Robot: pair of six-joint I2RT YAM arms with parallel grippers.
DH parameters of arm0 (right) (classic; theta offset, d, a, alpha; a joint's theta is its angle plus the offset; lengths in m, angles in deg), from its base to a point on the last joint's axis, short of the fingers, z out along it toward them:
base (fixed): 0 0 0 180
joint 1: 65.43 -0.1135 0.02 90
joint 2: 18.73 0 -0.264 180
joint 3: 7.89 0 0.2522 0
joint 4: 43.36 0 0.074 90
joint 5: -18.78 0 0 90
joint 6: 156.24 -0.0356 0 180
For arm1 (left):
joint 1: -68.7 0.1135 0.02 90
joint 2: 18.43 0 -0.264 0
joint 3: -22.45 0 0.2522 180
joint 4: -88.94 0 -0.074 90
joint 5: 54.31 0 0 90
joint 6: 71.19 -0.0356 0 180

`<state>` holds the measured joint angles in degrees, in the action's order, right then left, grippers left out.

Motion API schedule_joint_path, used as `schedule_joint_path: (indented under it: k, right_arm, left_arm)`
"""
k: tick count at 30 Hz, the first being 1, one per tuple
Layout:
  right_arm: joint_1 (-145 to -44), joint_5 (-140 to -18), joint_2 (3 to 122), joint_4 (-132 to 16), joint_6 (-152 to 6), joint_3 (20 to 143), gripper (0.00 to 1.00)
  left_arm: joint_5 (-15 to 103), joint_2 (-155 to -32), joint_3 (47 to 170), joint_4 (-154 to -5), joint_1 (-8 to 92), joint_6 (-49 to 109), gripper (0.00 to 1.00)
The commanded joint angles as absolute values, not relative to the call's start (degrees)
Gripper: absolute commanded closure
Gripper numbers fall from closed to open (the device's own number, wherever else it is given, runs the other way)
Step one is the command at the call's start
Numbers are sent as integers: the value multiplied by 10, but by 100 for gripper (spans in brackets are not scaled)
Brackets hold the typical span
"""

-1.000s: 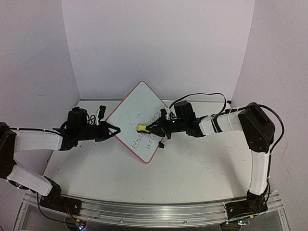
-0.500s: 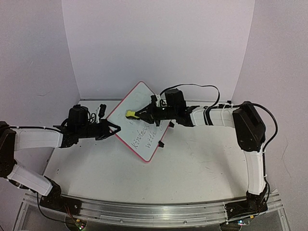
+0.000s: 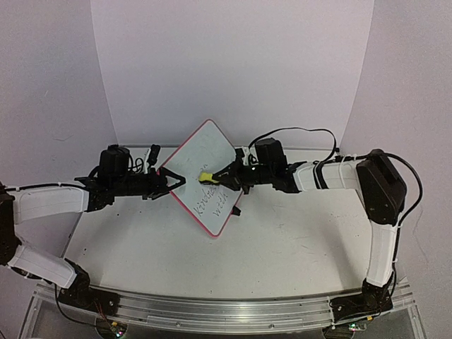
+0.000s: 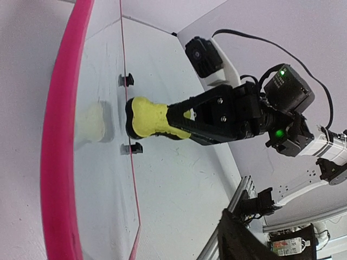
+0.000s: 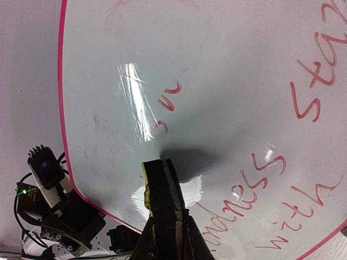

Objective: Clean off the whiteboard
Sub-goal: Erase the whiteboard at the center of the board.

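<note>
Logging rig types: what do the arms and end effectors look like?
Left arm and right arm: white shells, black joints, black cable looping over the right. Left end effector and right end effector: black; green light behind the right one.

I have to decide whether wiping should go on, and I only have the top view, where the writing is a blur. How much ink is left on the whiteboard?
Observer: The right wrist view shows whole red words across the lower right of the whiteboard.
Operator: And the rest of the board?
Observer: Mostly wiped, but a few red strokes are left there.
Operator: Is the block touching the board?
Observer: The yellow block, shut in the right gripper, has its tip right at its shadow, so it looks in contact or very near.
</note>
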<state>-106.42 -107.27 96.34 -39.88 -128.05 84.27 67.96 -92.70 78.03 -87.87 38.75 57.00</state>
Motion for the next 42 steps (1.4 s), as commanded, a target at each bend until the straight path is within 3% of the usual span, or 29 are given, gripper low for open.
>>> schedule_joint_path:
  k: [1,7,11,21,28,34,42]
  right_arm:
    - [-1060,-1062,916,-393,-1265,832,100]
    - [-1057,-1061,898,-392,-1261,817,100]
    - [-1056,-1060,887,-392,-1257,812,100]
    - [-1056,-1047,837,-400,-1247,786,100]
    - [-1056,-1029,794,-429,-1215,772,100]
    - [-1057,-1026,789,-446,-1196,779,100]
    - [-1042,-1048,837,-443,-1209,796,100]
  left_arm:
    - [611,-886,849,-822,391,542,21]
    - [466,-852,881,-714,392,517,4]
    - [424,-856,913,-681,400,489,1]
    - [633,-1056,1121,-652,462,459,2]
    - [662,-1146,1212,-623,466,450,6]
    - [671,-1202,1240,-607,466,441,16]
    - [683,-1238,1273,-582,466,429,47]
